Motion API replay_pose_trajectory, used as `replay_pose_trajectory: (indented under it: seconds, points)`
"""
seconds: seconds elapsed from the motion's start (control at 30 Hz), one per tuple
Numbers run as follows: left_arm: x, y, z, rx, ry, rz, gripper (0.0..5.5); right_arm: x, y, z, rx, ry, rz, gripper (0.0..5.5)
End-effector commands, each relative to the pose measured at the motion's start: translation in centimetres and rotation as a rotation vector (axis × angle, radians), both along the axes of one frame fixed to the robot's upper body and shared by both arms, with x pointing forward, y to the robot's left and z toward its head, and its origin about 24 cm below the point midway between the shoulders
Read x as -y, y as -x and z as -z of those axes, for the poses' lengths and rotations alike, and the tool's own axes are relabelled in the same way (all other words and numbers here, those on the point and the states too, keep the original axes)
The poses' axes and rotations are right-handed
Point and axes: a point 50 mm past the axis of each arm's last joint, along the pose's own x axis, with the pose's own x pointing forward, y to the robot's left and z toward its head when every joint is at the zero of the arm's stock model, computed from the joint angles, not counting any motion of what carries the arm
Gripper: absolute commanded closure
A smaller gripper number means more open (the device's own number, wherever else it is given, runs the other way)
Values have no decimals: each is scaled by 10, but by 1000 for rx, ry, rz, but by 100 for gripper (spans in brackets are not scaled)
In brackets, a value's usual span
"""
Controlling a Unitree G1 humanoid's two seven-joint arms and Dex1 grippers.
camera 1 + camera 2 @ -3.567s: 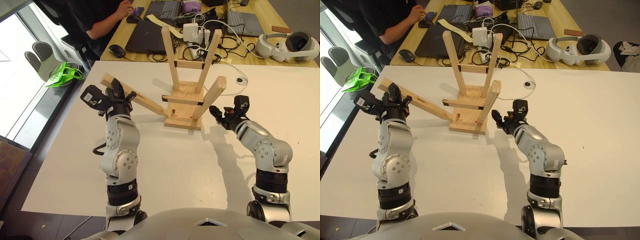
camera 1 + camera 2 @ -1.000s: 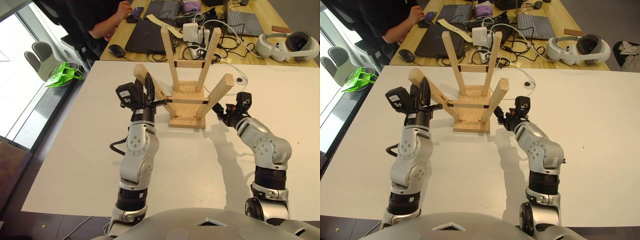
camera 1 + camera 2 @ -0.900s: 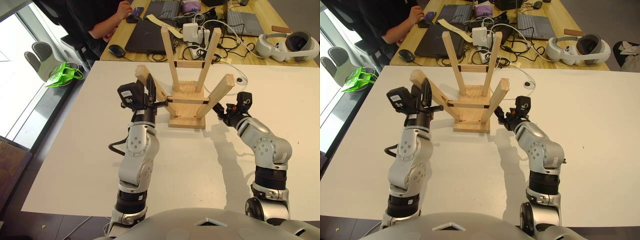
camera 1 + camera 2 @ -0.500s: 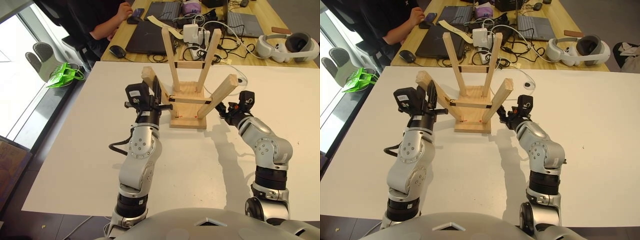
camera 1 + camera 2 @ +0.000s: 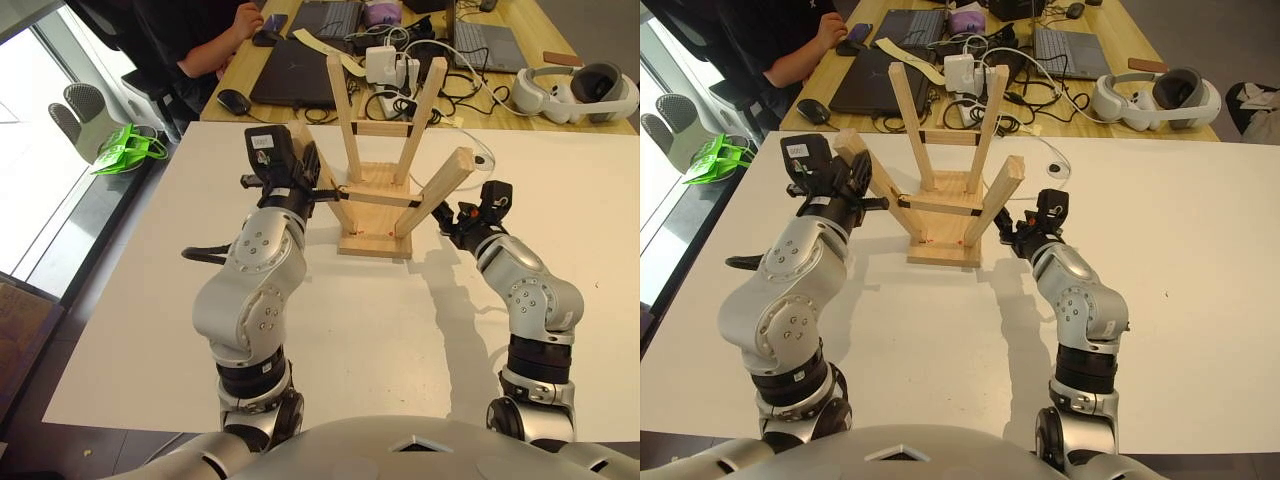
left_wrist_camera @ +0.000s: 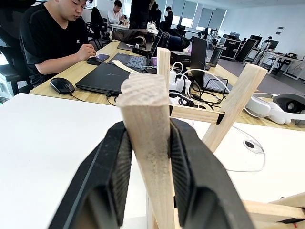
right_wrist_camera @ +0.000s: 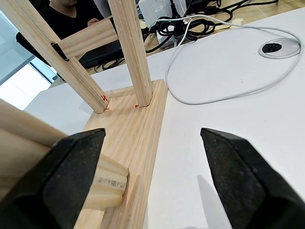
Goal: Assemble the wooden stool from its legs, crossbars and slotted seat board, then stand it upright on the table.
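The stool stands upside down on its seat board (image 5: 375, 240) on the white table (image 5: 150, 300). Two far legs (image 5: 342, 110) rise upright, joined by a crossbar (image 5: 380, 128). My left gripper (image 6: 147, 152) is shut on the near left leg (image 5: 325, 190), close to its free top end, and the leg leans outward to the left. The near right leg (image 5: 440, 190) leans out to the right, tied to the left one by a crossbar (image 5: 375, 198). My right gripper (image 5: 455, 215) is open beside that leg's lower part, one of its fingers (image 7: 71, 186) against the wood.
A white cable and a round grommet (image 5: 482, 158) lie on the table just behind the stool. Beyond the far edge stands a wooden desk with laptops (image 5: 295, 80), a mouse and a VR headset. The near half of the table offers free room.
The left arm has swung the near left leg up from nearly flat at the far left to a steep lean beside the stool. The near right leg and right gripper shifted slightly right.
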Motion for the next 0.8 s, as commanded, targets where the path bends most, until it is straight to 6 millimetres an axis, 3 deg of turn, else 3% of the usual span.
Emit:
replay_pose_trajectory:
  seconds: [0.03, 0.13, 0.33, 0.43, 0.7, 0.8]
  points:
    - [-5, -6, 16, -114, -63, -14, 448, 0, -1, -3, 10, 8, 7, 176]
    - [-2, 3, 22, -102, -50, -14, 448, 1, 0, -2, 9, 11, 11, 176]
    - [6, 41, 39, -102, 17, 3, 448, 5, 1, -2, 5, 17, 26, 176]
    - [6, 49, 47, -128, 17, 0, 448, 4, 2, -1, 3, 18, 24, 176]
    - [8, 2, 37, -109, -75, 21, 448, 1, -1, -4, 26, 46, 11, 176]
    - [16, -4, 42, -153, -113, 69, 448, 6, -6, -25, 184, 58, 73, 176]
